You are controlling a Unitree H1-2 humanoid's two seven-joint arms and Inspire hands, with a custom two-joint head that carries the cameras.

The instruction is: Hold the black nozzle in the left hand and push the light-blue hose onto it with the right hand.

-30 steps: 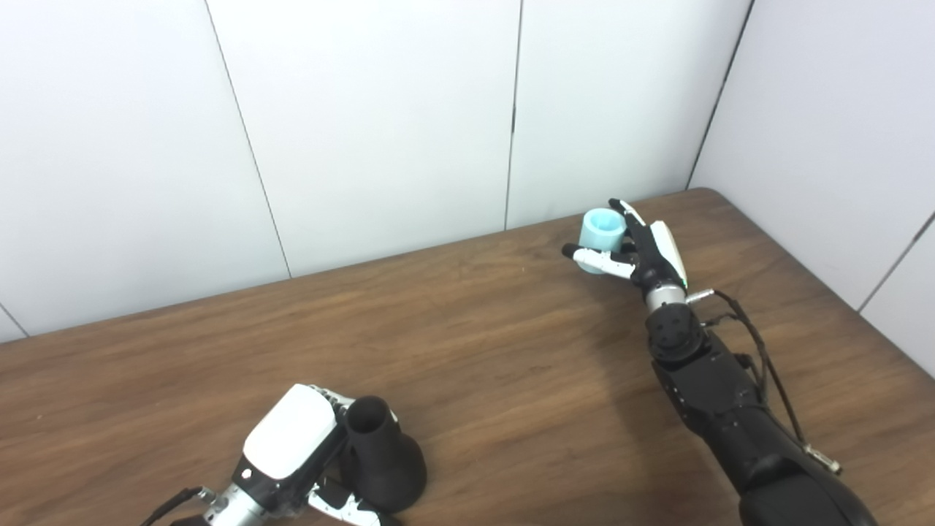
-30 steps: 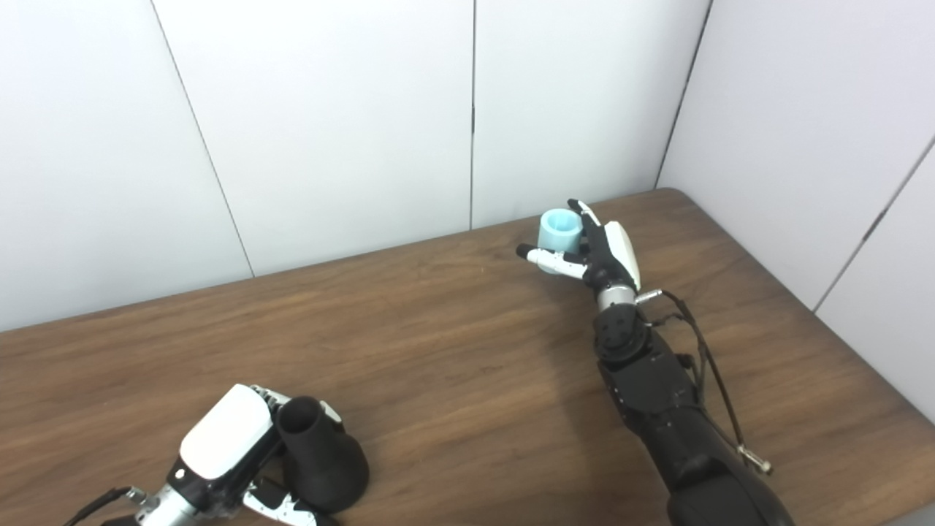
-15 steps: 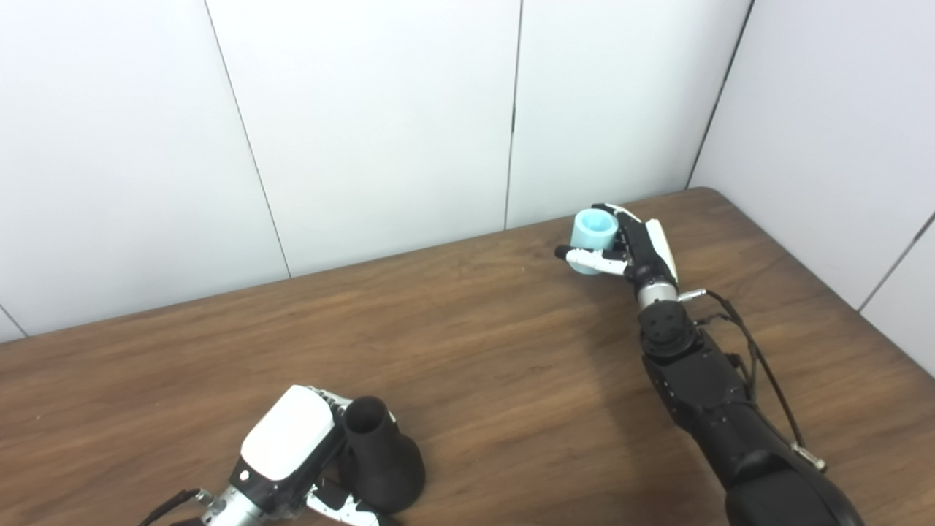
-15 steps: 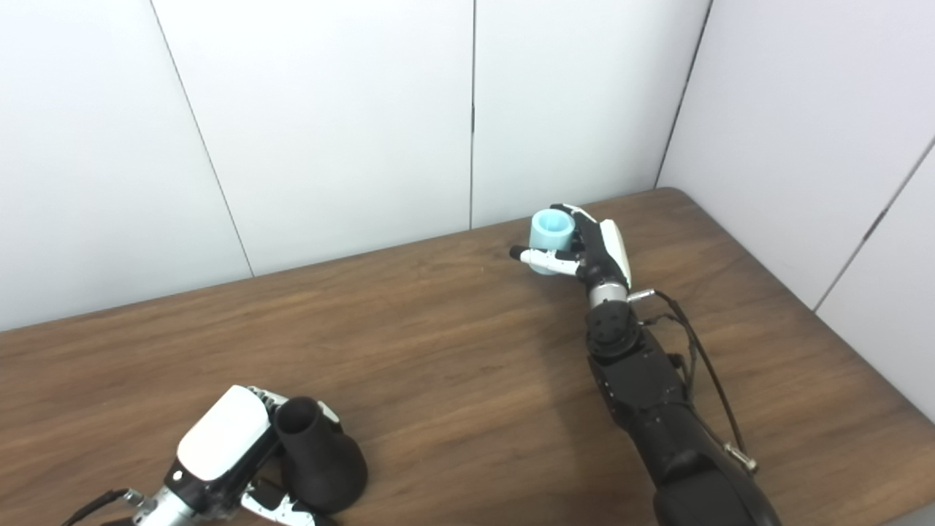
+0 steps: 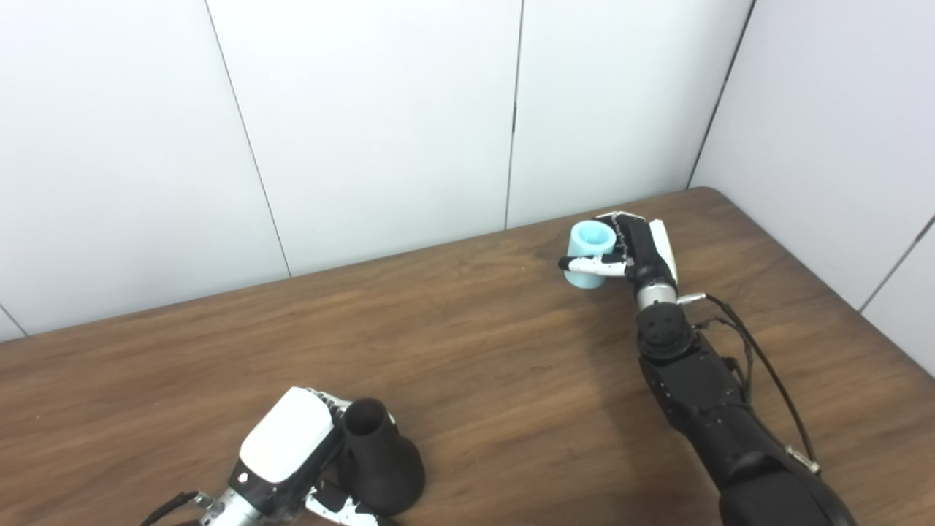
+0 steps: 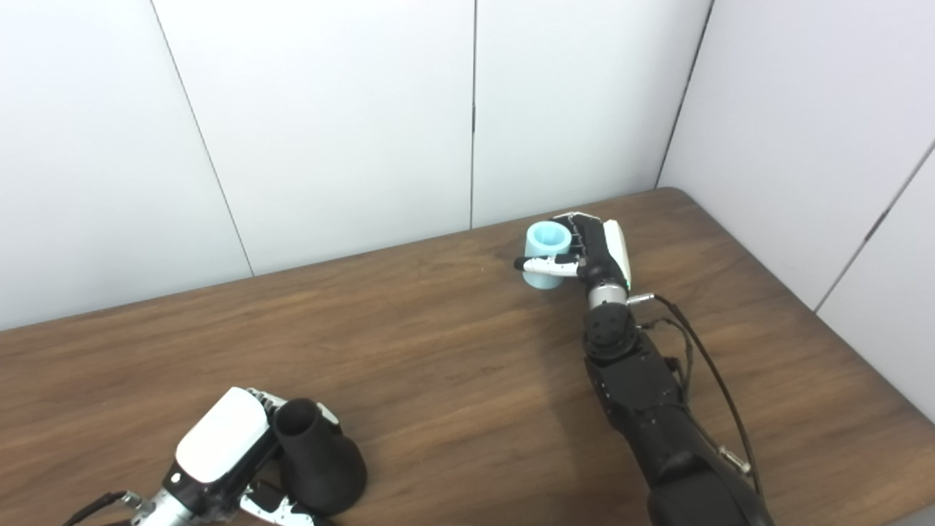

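We are at the gathering step: our right hand (image 5: pixel 639 245) grips the light-blue hose (image 5: pixel 589 245), well apart from the black nozzle (image 5: pixel 380 456), which our left hand (image 5: pixel 292 456) clasps beside it. Next we must carry the hose to the nozzle's open neck.

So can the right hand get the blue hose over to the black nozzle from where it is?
Probably yes. The right hand is closed on the light-blue hose, and only bare table lies between it and the black nozzle, whose opening faces up beside the left hand.
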